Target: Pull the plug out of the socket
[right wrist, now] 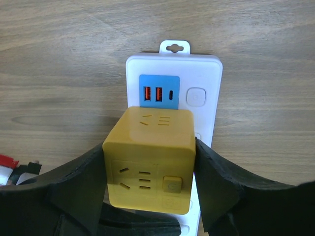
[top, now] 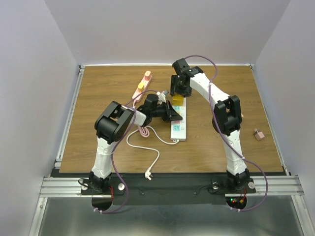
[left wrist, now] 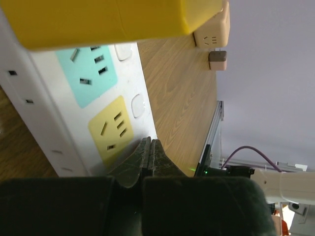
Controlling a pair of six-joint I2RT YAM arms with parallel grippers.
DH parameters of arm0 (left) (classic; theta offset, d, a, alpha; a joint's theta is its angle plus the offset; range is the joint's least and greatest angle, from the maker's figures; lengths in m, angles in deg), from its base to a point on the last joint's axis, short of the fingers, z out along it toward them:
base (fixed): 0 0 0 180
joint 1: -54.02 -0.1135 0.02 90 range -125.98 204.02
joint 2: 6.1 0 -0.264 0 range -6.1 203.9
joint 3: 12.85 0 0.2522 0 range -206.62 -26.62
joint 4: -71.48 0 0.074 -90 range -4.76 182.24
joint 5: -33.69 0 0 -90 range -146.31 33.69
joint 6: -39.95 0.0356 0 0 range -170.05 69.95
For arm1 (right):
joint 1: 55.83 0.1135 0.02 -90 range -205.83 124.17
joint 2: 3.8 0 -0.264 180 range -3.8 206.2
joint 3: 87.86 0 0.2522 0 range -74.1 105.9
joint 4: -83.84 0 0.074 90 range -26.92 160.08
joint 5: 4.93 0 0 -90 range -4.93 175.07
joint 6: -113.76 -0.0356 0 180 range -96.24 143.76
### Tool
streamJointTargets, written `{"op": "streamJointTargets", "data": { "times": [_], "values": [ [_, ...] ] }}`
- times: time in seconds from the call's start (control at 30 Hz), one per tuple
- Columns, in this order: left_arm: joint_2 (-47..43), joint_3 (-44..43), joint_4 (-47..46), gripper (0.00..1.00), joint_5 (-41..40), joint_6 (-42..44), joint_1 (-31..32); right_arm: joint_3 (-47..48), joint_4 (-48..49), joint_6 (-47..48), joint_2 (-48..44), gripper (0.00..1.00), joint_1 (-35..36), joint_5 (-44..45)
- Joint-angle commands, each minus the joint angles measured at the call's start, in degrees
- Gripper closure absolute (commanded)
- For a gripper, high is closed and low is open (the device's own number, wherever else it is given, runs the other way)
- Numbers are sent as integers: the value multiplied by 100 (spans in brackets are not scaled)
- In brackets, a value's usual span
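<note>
The socket is a long white power strip lying mid-table, with teal and yellow outlet faces in the left wrist view and a blue USB face in the right wrist view. A yellow cube plug sits plugged in near its far end. My right gripper is open around the cube, with one finger on each side. My left gripper is shut and empty, its tips resting on the strip beside the yellow outlet, just short of the cube.
A pink power strip with small plugs lies at the back left. The white cord and its plug loop toward the near edge, beside a coiled pink cable. A small pink block sits at the right.
</note>
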Motion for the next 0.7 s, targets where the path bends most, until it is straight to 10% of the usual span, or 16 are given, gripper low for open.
{"op": "streamJointTargets", "data": {
  "times": [0.0, 0.37, 0.53, 0.67],
  "values": [
    [243, -67, -184, 100, -45, -139, 25, -281, -308, -104, -76, 32, 52, 20],
    [270, 170, -439, 100, -98, -218, 25, -246, -370, -113, 12, 16, 79, 46],
    [261, 267, -439, 100, -115, -227, 25, -79, -387, -148, -15, 48, 70, 81],
    [279, 398, -448, 100, -159, -236, 34, 385, -536, -122, -172, 99, 70, 204]
  ]
}}
